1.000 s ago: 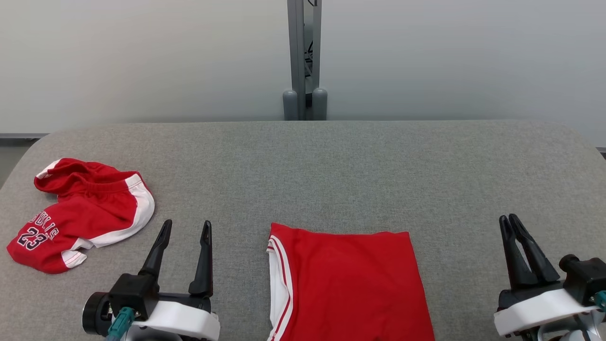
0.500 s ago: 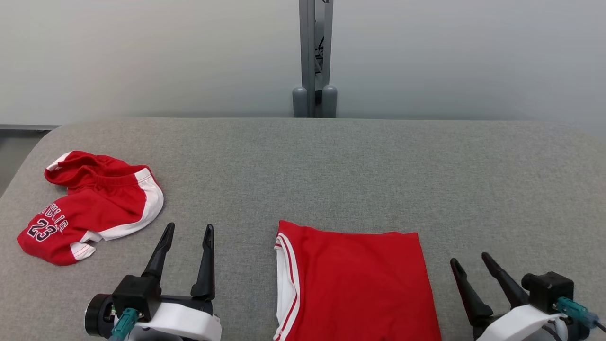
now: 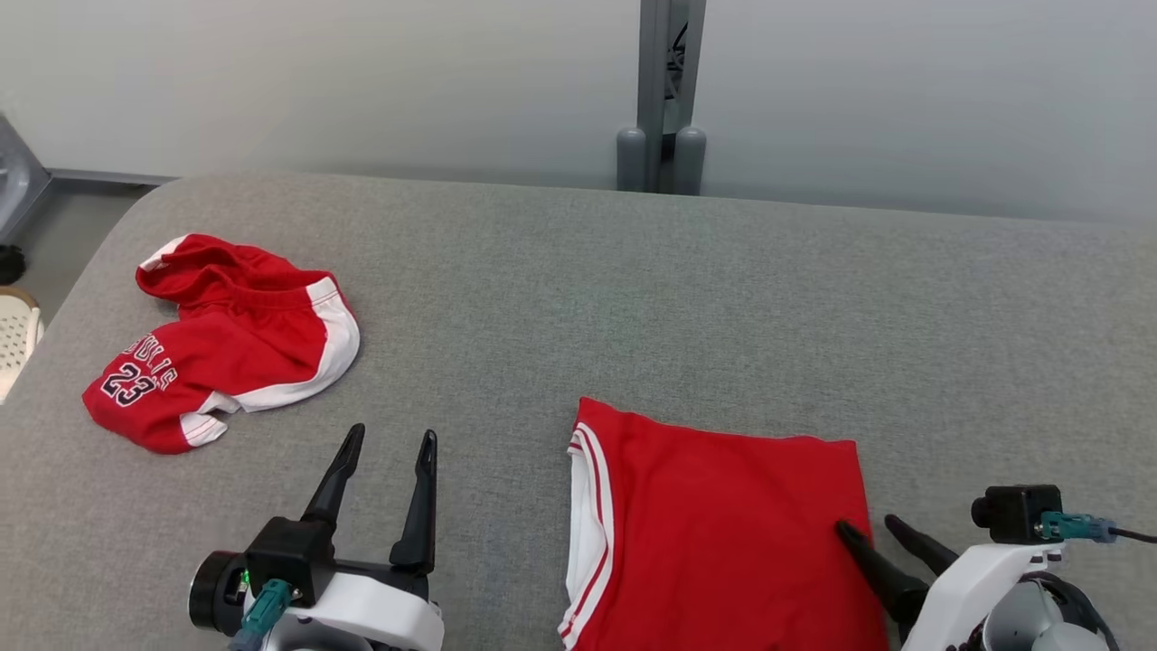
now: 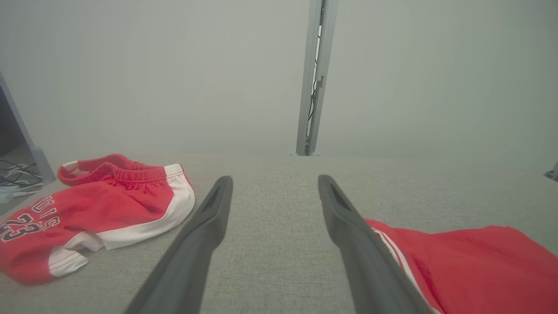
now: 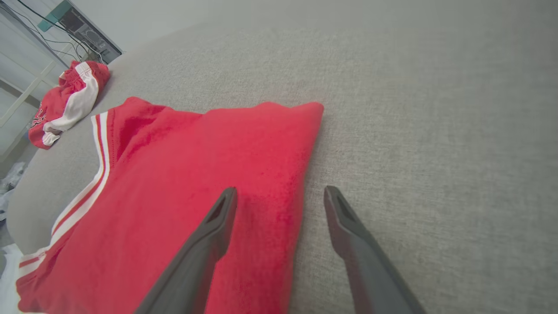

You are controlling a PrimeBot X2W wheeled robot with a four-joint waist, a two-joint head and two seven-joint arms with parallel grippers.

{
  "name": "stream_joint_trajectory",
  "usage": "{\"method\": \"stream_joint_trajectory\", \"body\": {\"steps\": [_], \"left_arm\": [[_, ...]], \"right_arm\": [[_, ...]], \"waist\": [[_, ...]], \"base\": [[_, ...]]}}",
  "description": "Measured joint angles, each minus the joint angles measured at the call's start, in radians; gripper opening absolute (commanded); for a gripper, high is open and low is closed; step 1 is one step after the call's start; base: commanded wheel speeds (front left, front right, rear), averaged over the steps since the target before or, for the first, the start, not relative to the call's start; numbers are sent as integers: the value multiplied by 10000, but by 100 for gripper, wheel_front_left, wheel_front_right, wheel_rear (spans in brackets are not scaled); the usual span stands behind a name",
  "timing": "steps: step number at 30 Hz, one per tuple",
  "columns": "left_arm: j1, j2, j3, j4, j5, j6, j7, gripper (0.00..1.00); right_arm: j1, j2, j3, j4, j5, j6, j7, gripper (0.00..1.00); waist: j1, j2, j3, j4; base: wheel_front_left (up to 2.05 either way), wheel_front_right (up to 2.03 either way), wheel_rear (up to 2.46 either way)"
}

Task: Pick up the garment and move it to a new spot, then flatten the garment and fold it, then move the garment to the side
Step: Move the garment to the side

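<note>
Garment (image 3: 723, 524), red and folded flat, lies at the lower centre of the head view on the grey table (image 3: 633, 298), and its lower part runs off the bottom edge of the frame. Its white-striped edge faces frame left and its plain folded edge faces frame right. The long axis seems to run top to bottom, leaning slightly right (the full length is cut off, so this is a guess).

The right gripper (image 3: 866, 523) sits at the lower right with jaws apart. It straddles the plain edge, one finger over cloth and one over table. To pinch well it should go low enough to catch every layer, then close squarely so the fold does not splay.

The left gripper (image 3: 393, 434), at the lower left, holds nothing, its jaws spread. Crumpled shorts (image 3: 226, 339) lie at the middle left.
</note>
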Motion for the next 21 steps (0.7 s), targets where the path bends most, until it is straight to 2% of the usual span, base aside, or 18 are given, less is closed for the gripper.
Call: {"method": "stream_joint_trajectory", "body": {"steps": [11,12,13,14,21], "left_arm": [[-196,6,-268,-169,-19,119,0,100],[-211,6,-288,-184,-21,146,0,100],[-211,6,-288,-184,-21,146,0,100],[-220,4,-290,-184,-21,161,0,100],[-377,4,-349,-190,-36,234,0,100]], "right_arm": [[-736,-215,1383,339,775,0,418,100],[-893,-259,1630,337,825,0,343,79],[-893,-259,1630,337,825,0,343,24],[-973,-299,1745,359,836,0,299,0],[-1499,-593,2460,585,907,8,-81,0]], "waist": [[0,0,468,564],[0,0,538,601],[0,0,538,601],[0,0,566,607],[0,0,705,467]], "base": [[0,0,0],[0,0,0],[0,0,0],[0,0,0],[0,0,0]]}}
